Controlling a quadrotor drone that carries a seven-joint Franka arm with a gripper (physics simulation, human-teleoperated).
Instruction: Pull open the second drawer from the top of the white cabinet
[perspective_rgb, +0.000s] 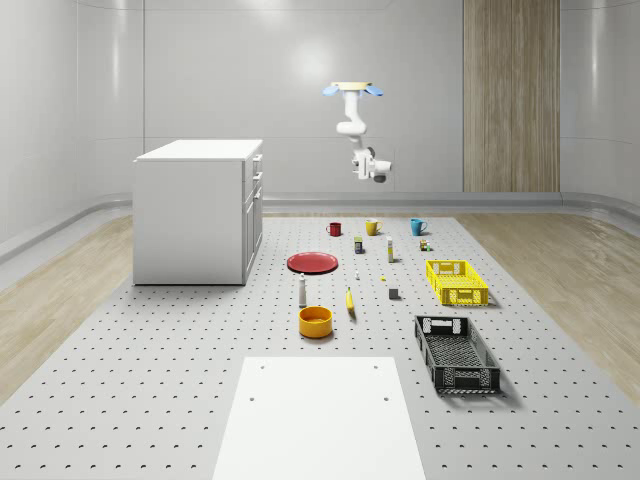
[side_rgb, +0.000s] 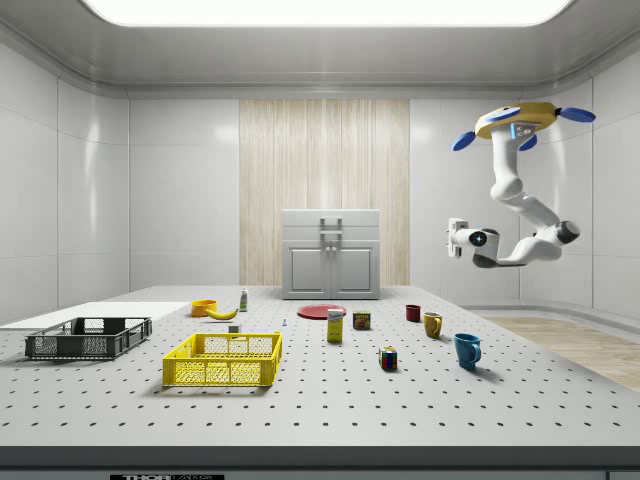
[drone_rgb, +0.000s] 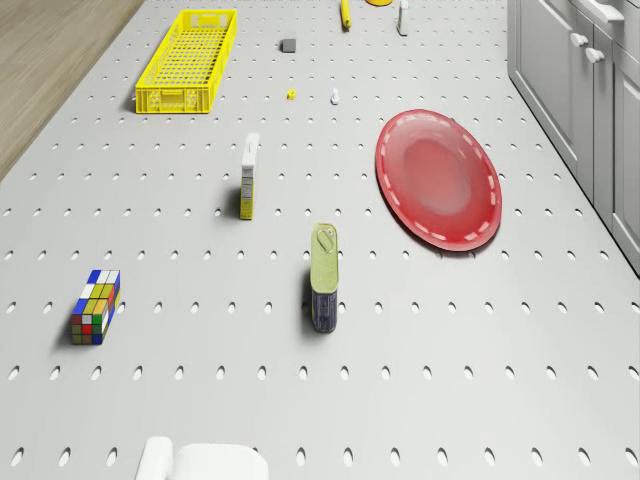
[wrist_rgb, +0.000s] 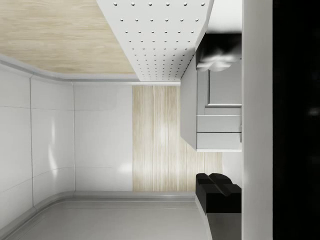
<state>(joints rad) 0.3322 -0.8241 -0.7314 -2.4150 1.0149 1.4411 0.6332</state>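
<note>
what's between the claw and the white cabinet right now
Only open air. In the side view the claw hangs clear of the white cabinet, under the hovering drone; the mugs sit far below.

On the pegboard table (perspective_rgb: 150, 400) beside one white cabinet (perspective_rgb: 195, 215) stand three mugs (perspective_rgb: 372, 227), two crates (perspective_rgb: 457, 282), one red plate (perspective_rgb: 313, 262), one orange bowl (perspective_rgb: 315, 321), one banana (perspective_rgb: 350, 301) and one puzzle cube (drone_rgb: 96, 305).

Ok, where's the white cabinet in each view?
Whole-scene view: white cabinet at the left.
Side view: cabinet at centre, at the perforated table's far end.
Drone view: cabinet beside the red plate.
Wrist view: cabinet ahead, drawer fronts showing.
Shared landmark: the perforated table.
</note>
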